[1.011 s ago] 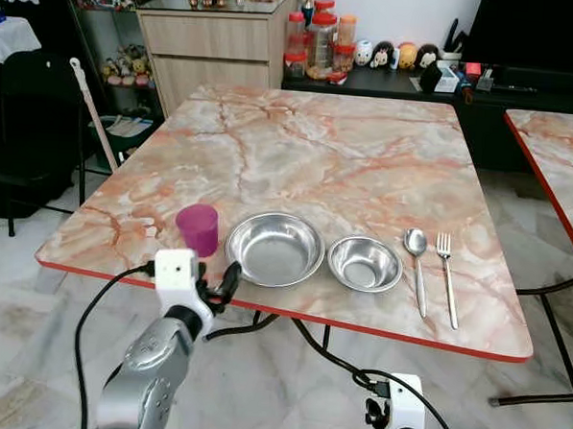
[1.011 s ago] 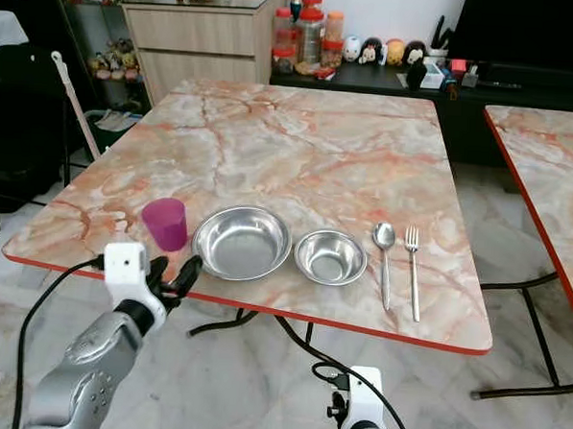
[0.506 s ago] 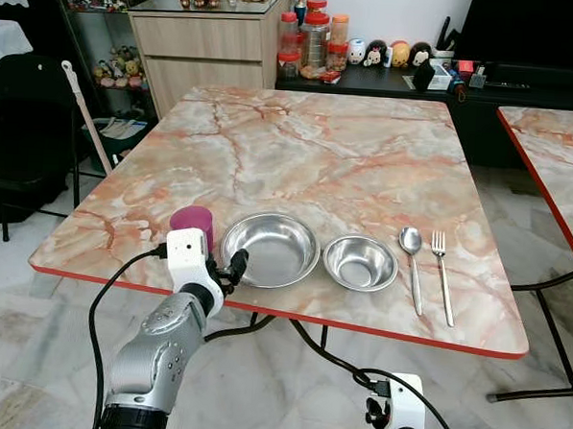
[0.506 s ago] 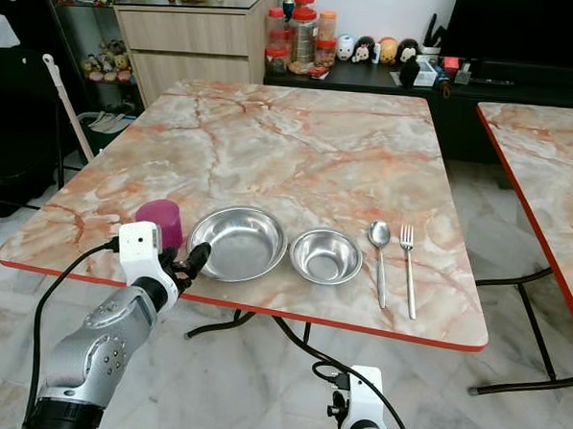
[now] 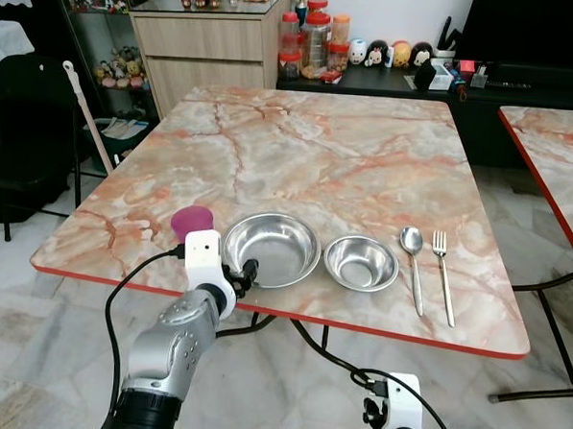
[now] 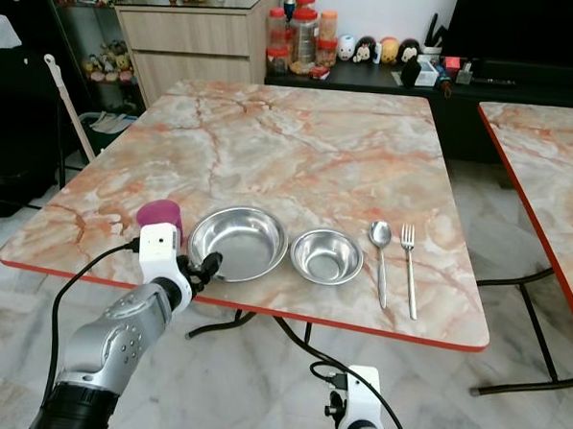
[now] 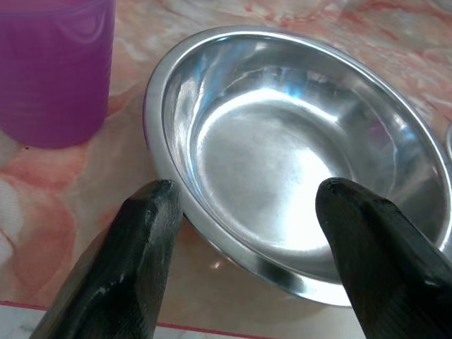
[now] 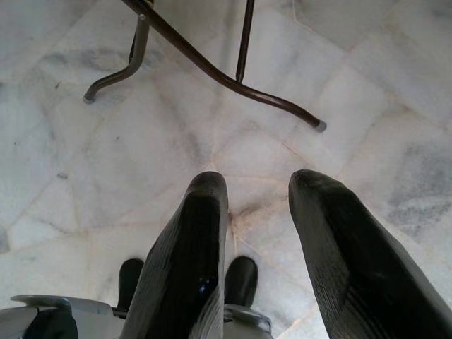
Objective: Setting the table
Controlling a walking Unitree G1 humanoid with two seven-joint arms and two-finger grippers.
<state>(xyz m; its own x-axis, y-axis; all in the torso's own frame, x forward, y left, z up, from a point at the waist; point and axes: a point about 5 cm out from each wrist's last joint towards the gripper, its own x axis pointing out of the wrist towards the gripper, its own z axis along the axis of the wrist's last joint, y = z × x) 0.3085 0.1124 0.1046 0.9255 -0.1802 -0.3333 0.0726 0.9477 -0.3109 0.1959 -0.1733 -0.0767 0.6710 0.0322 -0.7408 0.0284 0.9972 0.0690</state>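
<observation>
You are looking down at a marble-patterned table [image 5: 347,160] with a red edge, where the place setting is lying in a row along the near side: a purple cup [image 5: 191,221], a large steel bowl [image 5: 271,248], a small steel bowl [image 5: 361,263], a spoon [image 5: 414,264] and a fork [image 5: 444,276], in that order from left to right. Your left gripper [image 7: 244,205] is reaching in at the near rim of the large steel bowl, its two black fingers [image 7: 152,226] spread apart and sitting either side of that rim, not clamping it; the purple cup is standing just beside the bowl on its outer side. Your right gripper [image 8: 258,212] is hanging low beside you over the pale tiled floor [image 8: 395,92], fingers parted and holding nothing, with the table's dark metal legs [image 8: 212,70] crossing the floor beyond it.
</observation>
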